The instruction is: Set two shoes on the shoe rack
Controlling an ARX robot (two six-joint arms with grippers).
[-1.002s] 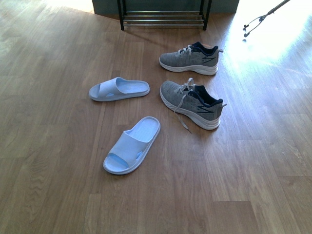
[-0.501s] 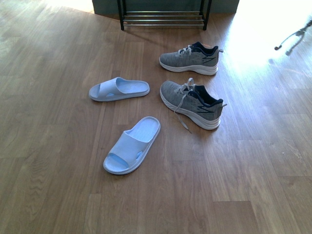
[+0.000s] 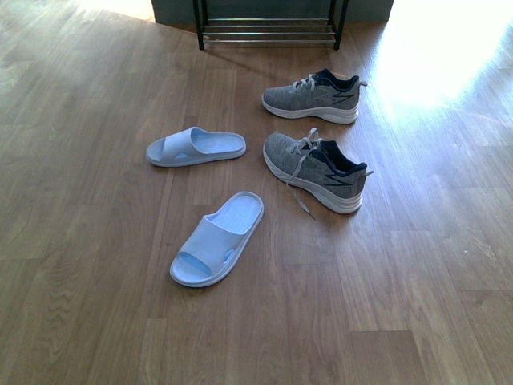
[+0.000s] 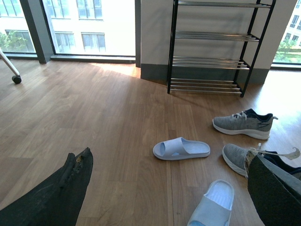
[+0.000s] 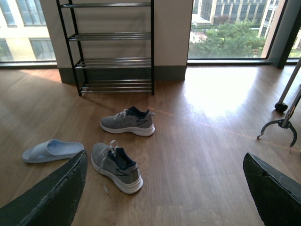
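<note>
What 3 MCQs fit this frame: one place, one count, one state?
1. Closest to the rack lies:
A. a slide
B. a sneaker
C. a boot

2. Shoes on the floor:
A. two
B. three
C. four

3. The near sneaker has laces that are:
A. loose
B. tied tight
C. missing

1 B: the far sneaker sits just in front of the rack, and both slides lie nearer the camera.
2 C: two sneakers and two slides.
3 A: one lace trails onto the floor.
</note>
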